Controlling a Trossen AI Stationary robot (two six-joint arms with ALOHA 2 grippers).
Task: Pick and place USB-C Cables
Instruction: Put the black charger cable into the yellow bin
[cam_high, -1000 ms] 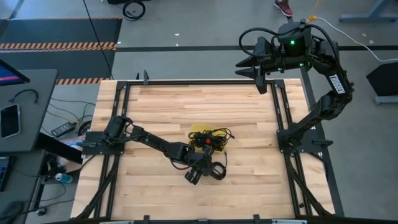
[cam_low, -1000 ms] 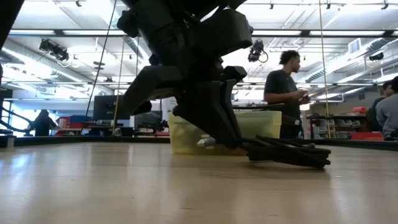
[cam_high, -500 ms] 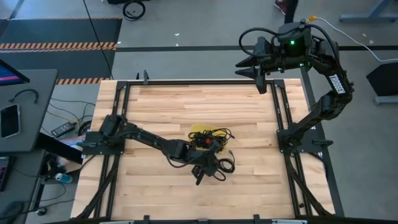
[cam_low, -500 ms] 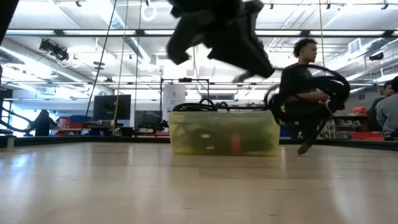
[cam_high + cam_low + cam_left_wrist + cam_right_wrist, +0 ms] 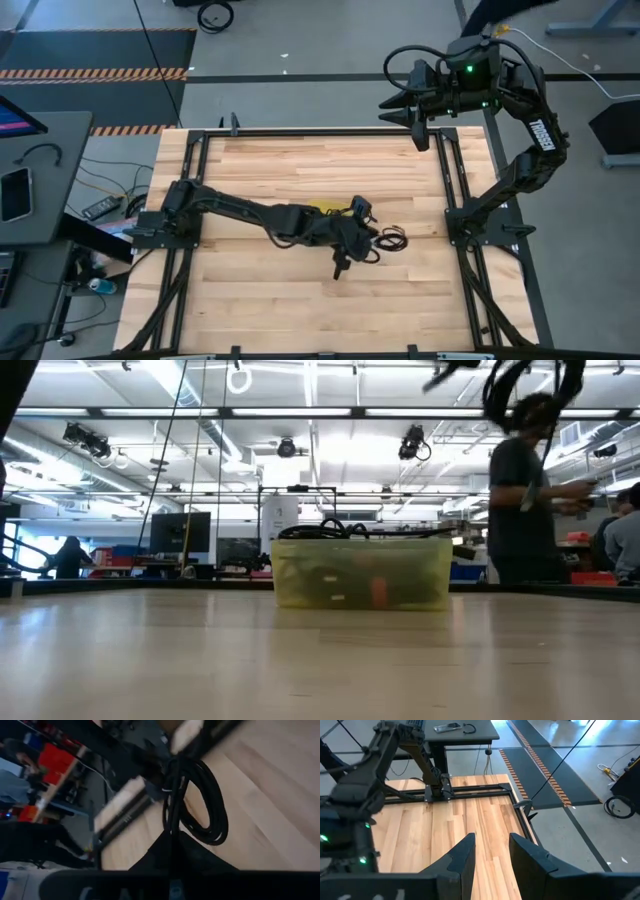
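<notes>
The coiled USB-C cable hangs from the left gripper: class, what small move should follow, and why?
Probably carry it further before releasing: the left gripper is shut on the coiled USB-C cable, raised, past the yellow bin.

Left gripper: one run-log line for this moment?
left gripper: shut on coiled black USB-C cable, lifted off table | yellow translucent bin: holds more cables | right gripper: open, parked beyond table's far edge

Your wooden table (image 5: 300, 170) carries a black frame (image 5: 455, 180) along its edges. Near its centre, between the frame's rails, sits a yellowish translucent bin (image 5: 360, 572) resting directly on the planks.
</notes>
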